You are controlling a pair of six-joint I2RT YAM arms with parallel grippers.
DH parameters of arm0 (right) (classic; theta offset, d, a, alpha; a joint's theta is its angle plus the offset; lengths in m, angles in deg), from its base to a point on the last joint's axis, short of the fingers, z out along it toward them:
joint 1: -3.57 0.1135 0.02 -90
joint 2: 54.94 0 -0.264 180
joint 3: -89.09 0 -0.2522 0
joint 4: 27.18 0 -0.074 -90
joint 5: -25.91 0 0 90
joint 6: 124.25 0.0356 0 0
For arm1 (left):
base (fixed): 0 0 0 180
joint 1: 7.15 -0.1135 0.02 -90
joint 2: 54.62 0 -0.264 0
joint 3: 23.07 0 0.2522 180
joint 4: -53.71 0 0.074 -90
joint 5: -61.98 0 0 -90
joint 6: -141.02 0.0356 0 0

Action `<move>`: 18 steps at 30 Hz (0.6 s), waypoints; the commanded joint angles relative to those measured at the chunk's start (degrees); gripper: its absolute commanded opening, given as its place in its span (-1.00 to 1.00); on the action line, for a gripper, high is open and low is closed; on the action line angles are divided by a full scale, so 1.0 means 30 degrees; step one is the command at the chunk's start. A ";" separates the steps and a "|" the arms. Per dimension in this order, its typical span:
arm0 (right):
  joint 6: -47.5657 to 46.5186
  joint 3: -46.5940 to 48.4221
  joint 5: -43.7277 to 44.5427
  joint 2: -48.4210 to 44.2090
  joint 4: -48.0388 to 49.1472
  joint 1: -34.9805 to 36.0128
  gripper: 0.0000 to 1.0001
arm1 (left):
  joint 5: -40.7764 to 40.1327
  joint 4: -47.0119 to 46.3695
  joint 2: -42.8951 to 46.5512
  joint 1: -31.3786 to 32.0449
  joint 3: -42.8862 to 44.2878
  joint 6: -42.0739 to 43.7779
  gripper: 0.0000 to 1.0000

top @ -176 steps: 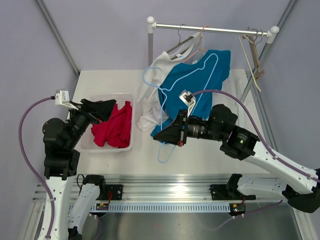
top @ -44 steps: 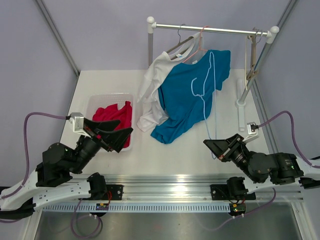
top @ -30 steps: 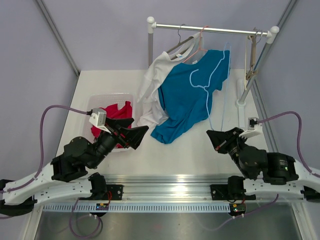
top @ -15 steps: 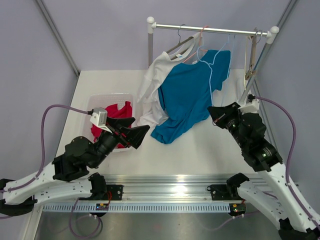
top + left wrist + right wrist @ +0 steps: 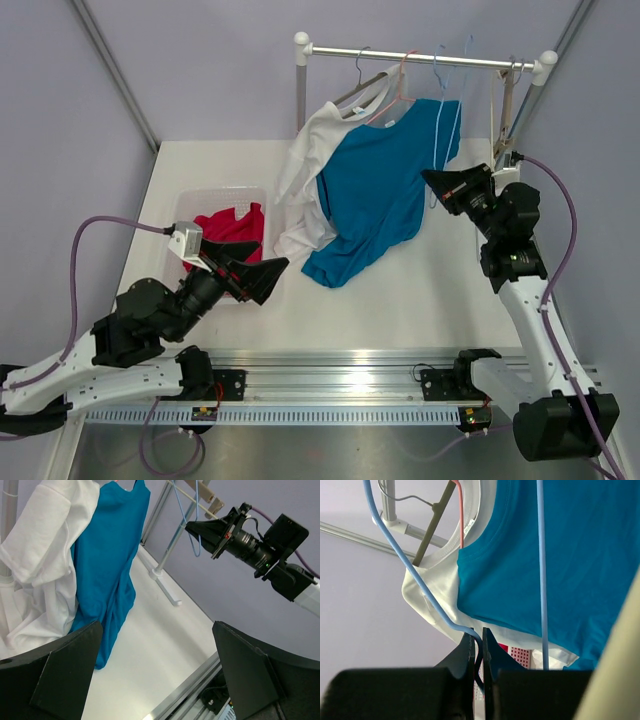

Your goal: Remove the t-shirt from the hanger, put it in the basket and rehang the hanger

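Note:
A blue t-shirt (image 5: 380, 185) hangs on a pink hanger (image 5: 398, 85) from the rack rail (image 5: 430, 58), its hem resting on the table. My right gripper (image 5: 430, 180) is shut on an empty light-blue wire hanger (image 5: 441, 110) and holds it up with its hook by the rail. The right wrist view shows the jaws (image 5: 479, 642) pinching that wire (image 5: 415, 575) in front of the blue t-shirt (image 5: 560, 555). My left gripper (image 5: 265, 270) is open and empty, high over the table left of the shirt's hem. It shows in the left wrist view (image 5: 156, 645).
A white t-shirt (image 5: 310, 170) hangs on a grey hanger (image 5: 362, 85) left of the blue one. A clear basket (image 5: 190, 205) with a red garment (image 5: 225, 228) sits at the left. Wooden hangers (image 5: 505, 100) hang at the rack's right post.
My right arm has carried the light-blue hanger across to the rail. My left gripper has drawn back a little to the right and stayed open.

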State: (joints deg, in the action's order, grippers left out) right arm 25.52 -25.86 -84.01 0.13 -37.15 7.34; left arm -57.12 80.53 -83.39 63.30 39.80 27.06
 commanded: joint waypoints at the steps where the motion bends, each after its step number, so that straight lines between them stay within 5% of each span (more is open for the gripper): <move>1: 0.1286 0.0160 -0.2671 0.0421 0.2719 -0.0903 -1.00 | 0.0034 0.1207 0.0507 -0.0019 -0.0108 0.0049 0.98; 18: 0.3251 -0.1306 -0.4667 0.3381 0.6236 -0.3717 -1.00 | -0.2398 0.4932 0.3175 -0.0018 -0.0224 0.0108 0.98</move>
State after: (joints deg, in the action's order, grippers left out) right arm 33.10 -30.04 -94.26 9.03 -23.60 -2.89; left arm -61.84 94.54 -75.67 63.28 39.67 27.23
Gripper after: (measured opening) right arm 0.067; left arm 0.988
